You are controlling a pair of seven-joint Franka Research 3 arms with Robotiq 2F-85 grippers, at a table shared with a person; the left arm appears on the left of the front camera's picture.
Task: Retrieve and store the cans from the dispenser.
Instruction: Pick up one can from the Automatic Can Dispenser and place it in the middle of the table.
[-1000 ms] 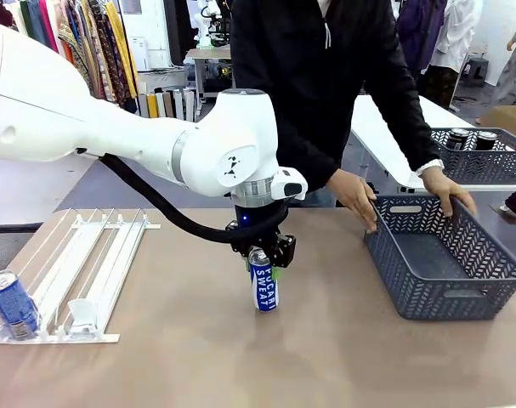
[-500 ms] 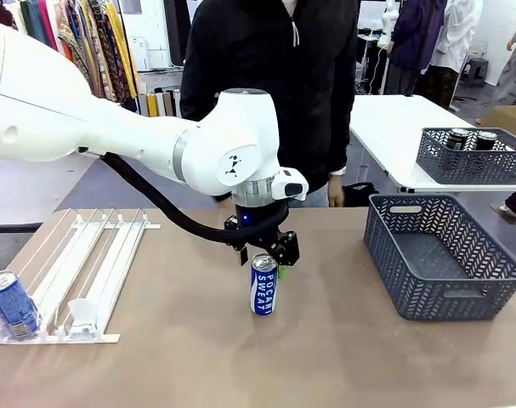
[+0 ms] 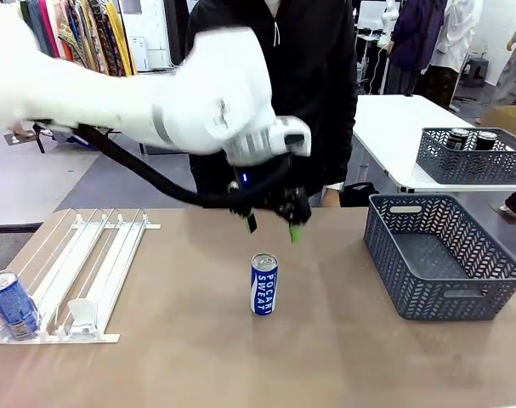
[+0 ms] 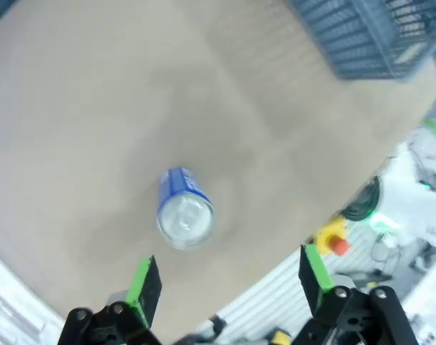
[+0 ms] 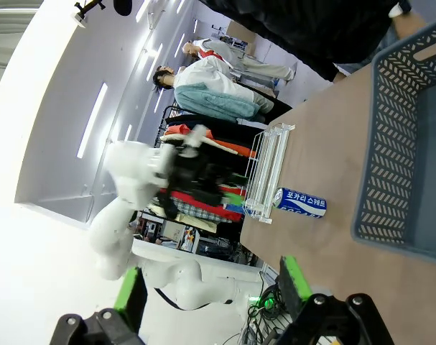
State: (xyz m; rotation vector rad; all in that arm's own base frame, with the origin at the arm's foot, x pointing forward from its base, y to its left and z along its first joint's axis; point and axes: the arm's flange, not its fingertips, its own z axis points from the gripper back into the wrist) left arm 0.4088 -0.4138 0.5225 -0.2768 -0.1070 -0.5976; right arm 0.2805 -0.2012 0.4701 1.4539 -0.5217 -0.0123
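A blue Pocari Sweat can (image 3: 263,285) stands upright and alone in the middle of the table. My left gripper (image 3: 273,225) hangs open above it, blurred by motion and clear of the can. From above, the can's silver top (image 4: 183,214) lies beyond the open left gripper (image 4: 228,280), with nothing between the green pads (image 4: 141,283). A second blue can (image 3: 11,304) rests at the low end of the white dispenser (image 3: 87,263) at the table's left. My right gripper (image 5: 212,291) is open and empty, far from the standing can (image 5: 300,203).
A dark grey mesh basket (image 3: 440,255) sits empty at the table's right. A smaller basket (image 3: 472,157) holding two black cans stands on a white table behind it. A person in black stands at the far edge.
My left gripper opened, let go of the blue can and rose away from it. The person took both hands off the grey basket and drew back.
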